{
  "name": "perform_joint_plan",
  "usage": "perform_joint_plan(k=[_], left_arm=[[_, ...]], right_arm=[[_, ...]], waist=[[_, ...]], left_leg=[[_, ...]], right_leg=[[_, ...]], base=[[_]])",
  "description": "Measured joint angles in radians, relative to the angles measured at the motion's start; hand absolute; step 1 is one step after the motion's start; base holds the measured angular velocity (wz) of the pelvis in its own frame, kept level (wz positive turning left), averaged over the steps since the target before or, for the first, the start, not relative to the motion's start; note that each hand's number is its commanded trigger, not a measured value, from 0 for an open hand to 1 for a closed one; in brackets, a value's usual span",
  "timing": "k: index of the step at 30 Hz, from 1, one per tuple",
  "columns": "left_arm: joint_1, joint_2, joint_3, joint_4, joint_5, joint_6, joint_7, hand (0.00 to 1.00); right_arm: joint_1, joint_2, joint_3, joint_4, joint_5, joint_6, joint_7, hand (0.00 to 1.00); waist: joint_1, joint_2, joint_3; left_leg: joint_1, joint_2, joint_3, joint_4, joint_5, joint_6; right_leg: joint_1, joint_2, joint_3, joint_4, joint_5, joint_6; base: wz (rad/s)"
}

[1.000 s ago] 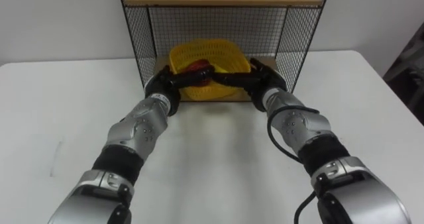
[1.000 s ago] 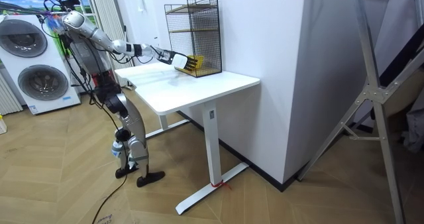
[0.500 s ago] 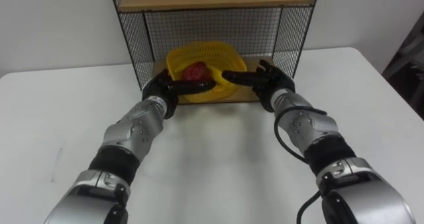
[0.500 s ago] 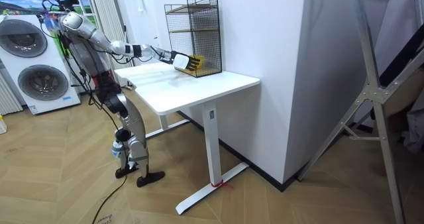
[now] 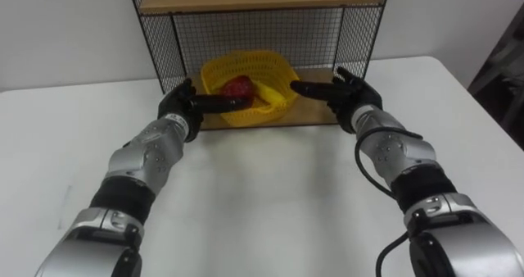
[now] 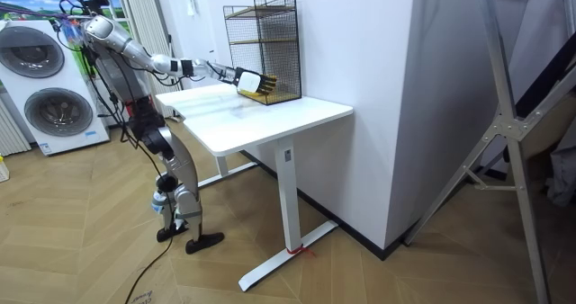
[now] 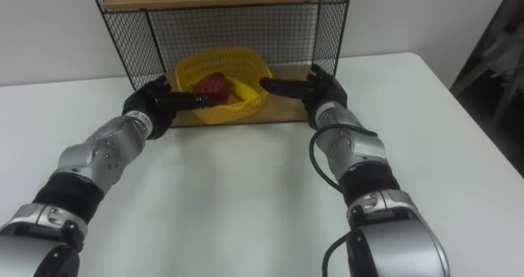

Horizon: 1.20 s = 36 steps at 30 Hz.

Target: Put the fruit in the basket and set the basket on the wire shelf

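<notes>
Robot hands [image 5: 182, 105] [image 5: 350, 92] now off yellow basket [image 5: 274, 66]

Above the basket [image 5: 246, 64], the wire shelf [image 5: 270, 31] ran off the top edge. Inside the basket, a yellow fruit [image 5: 267, 97] sat half hidden behind the red fruit [image 5: 238, 87]. In the room view, the basket's contents were too small to tell.

Plastic, wire, wood.
Yellow plastic lattice basket [image 5: 254, 61] in wood-boarded, black metal-wire shelf [image 5: 262, 31]; smooth, matt white table [image 5: 270, 195] near.
</notes>
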<state>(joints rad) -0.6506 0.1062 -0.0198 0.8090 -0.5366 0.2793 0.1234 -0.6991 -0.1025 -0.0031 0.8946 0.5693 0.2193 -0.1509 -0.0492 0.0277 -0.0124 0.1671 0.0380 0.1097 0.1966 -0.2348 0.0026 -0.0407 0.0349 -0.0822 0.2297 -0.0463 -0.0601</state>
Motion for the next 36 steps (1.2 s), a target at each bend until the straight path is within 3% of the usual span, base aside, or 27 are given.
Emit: perform_joint_plan(k=[4,9,11,15,18,22,26,28,31,34,36], left_arm=[[-0.006,0.011,0.000,-0.052,0.010,0.000,0.003,0.00],[-0.014,0.033,0.017,-0.243,0.019,-0.001,0.004,0.00],[-0.027,0.040,0.017,-0.265,0.018,-0.002,0.002,0.00],[-0.032,0.055,0.016,-0.319,0.017,0.005,-0.002,0.00],[-0.032,0.055,0.015,-0.334,0.015,0.017,0.002,0.00],[-0.031,0.052,0.014,-0.356,0.015,0.034,0.021,0.00],[-0.022,0.024,0.016,-0.416,0.015,0.050,0.066,0.00],[0.006,0.015,0.014,-0.467,0.024,0.053,0.070,0.00],[0.088,0.004,0.007,-0.581,0.032,0.051,0.074,0.00],[0.215,0.006,-0.035,-0.731,0.094,0.028,0.086,0.00],[0.318,0.005,-0.073,-0.792,0.093,0.017,0.083,0.00]], right_arm=[[-0.003,-0.013,0.001,-0.031,-0.004,0.000,0.002,0.00],[-0.005,-0.036,0.002,-0.141,-0.028,0.000,0.029,0.00],[-0.006,-0.046,0.006,-0.168,-0.030,0.000,0.043,0.00],[-0.006,-0.078,0.005,-0.228,-0.030,0.002,0.062,0.00],[-0.006,-0.083,0.005,-0.253,-0.028,0.002,0.075,0.00],[-0.006,-0.084,0.012,-0.286,-0.028,0.002,0.080,0.00],[0.004,-0.070,0.029,-0.381,-0.030,0.026,0.066,0.00],[0.037,-0.058,0.034,-0.446,-0.033,0.035,0.062,0.00],[0.152,-0.058,0.042,-0.601,-0.028,0.032,0.059,0.00],[0.279,-0.056,0.068,-0.741,-0.059,0.011,0.054,0.00],[0.371,-0.053,0.088,-0.761,-0.059,-0.006,0.062,0.00]], waist=[[0.003,-0.006,-0.0015],[0.005,-0.010,-0.0021],[0.013,-0.012,-0.0012],[0.023,-0.031,0.0003],[0.024,-0.046,0.0003],[0.023,-0.049,0.0003],[0.030,-0.049,0.0002],[0.033,-0.049,0.0002],[0.032,-0.048,0.0005],[0.028,-0.048,0.0019],[0.031,-0.051,0.0084]], left_leg=[[-0.006,-0.001,0.000,0.001,0.001,0.000],[-0.021,0.000,0.004,-0.001,0.003,0.000],[-0.014,0.001,0.008,-0.009,0.005,-0.001],[-0.027,-0.001,0.010,-0.010,0.008,-0.001],[-0.027,0.000,0.010,-0.010,0.008,-0.001],[-0.033,0.000,0.011,-0.010,0.008,-0.001],[-0.049,0.000,0.011,-0.010,0.009,-0.002],[-0.050,0.002,0.010,-0.012,0.009,-0.002],[-0.042,0.004,-0.001,-0.021,0.009,-0.002],[-0.029,0.005,-0.007,-0.033,0.009,-0.002],[0.001,0.005,-0.007,-0.038,0.009,-0.002]], right_leg=[[-0.003,0.001,0.001,-0.008,0.002,0.000],[-0.019,0.001,0.001,-0.005,0.005,-0.001],[-0.018,0.002,0.001,-0.005,0.005,-0.001],[-0.032,0.000,0.001,-0.003,0.004,-0.001],[-0.030,0.001,-0.001,-0.007,0.005,-0.002],[-0.035,0.000,-0.001,-0.009,0.006,-0.002],[-0.052,0.002,0.001,-0.009,0.006,-0.003],[-0.053,0.003,0.001,-0.010,0.007,-0.003],[-0.046,0.004,-0.003,-0.012,0.007,-0.003],[-0.035,0.004,-0.006,-0.017,0.006,-0.002],[0.001,0.003,-0.006,-0.029,0.002,0.004]], base=[[0.00],[0.00],[0.00],[0.00],[0.00],[0.00],[0.00],[0.02],[0.03],[0.01],[0.06]])
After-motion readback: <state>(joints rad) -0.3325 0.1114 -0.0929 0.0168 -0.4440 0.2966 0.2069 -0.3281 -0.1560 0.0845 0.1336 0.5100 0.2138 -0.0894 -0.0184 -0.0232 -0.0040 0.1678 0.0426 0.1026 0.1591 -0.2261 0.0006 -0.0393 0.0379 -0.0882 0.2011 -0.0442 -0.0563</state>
